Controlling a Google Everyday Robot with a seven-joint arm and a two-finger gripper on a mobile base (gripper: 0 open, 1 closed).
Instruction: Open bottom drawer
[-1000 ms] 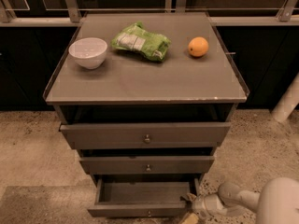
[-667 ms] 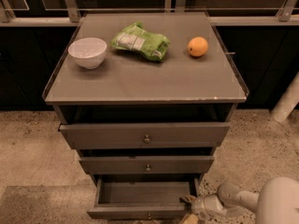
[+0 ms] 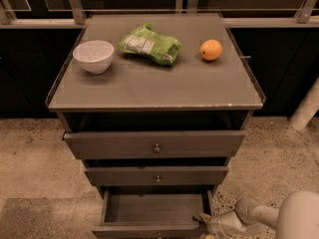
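Note:
The bottom drawer (image 3: 149, 229) of the grey-brown cabinet is pulled out, and its empty inside shows. Its small round knob (image 3: 159, 235) sits at the lower edge of the camera view. My gripper (image 3: 204, 220) is low at the right, beside the drawer's front right corner, at the end of my white arm (image 3: 259, 215). Whether it touches the drawer I cannot tell.
The middle drawer (image 3: 157, 176) and top drawer (image 3: 155, 144) stand slightly out. On the cabinet top (image 3: 154, 86) are a white bowl (image 3: 93, 56), a green bag (image 3: 149, 44) and an orange (image 3: 211, 49). A white post (image 3: 305, 108) stands at the right. Speckled floor (image 3: 30, 153) surrounds the cabinet.

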